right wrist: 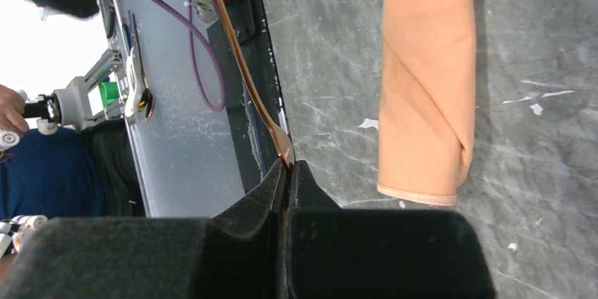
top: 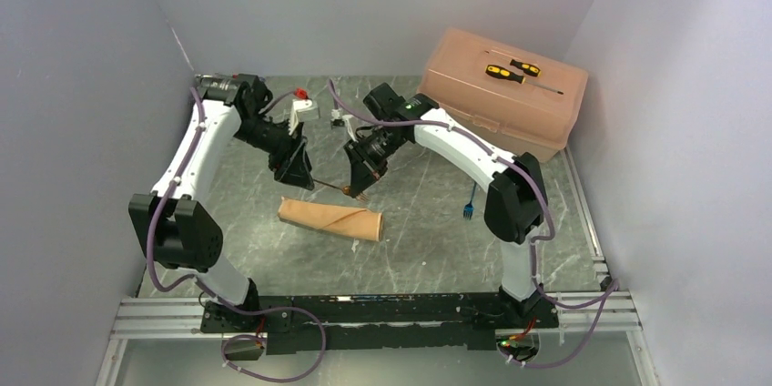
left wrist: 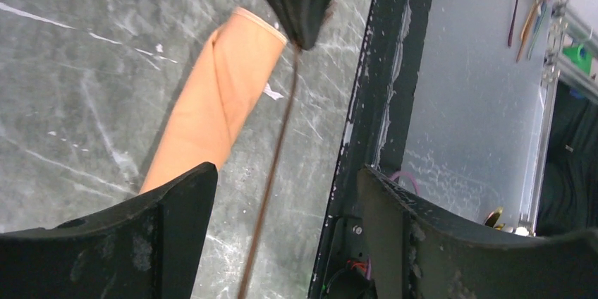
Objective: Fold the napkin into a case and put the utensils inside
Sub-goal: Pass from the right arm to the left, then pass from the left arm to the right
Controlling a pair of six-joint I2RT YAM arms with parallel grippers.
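The case (top: 330, 218), a peach-orange cloth pouch with a diagonal flap, lies flat mid-table; it also shows in the left wrist view (left wrist: 211, 101) and the right wrist view (right wrist: 425, 80). My right gripper (top: 361, 187) (right wrist: 289, 165) is shut on one end of a slim gold utensil (right wrist: 243, 66), held above the table behind the case. The utensil's shaft (left wrist: 275, 165) runs between the jaws of my left gripper (top: 303, 177) (left wrist: 285, 179), which is open and not touching it. A small blue fork (top: 469, 207) lies on the table to the right.
A hard pink plastic box (top: 501, 99) stands at the back right with two yellow-and-black screwdrivers (top: 510, 70) on its lid. A white fixture (top: 305, 113) with a red part sits on my left arm. The black rail (left wrist: 352, 137) marks the table's near edge.
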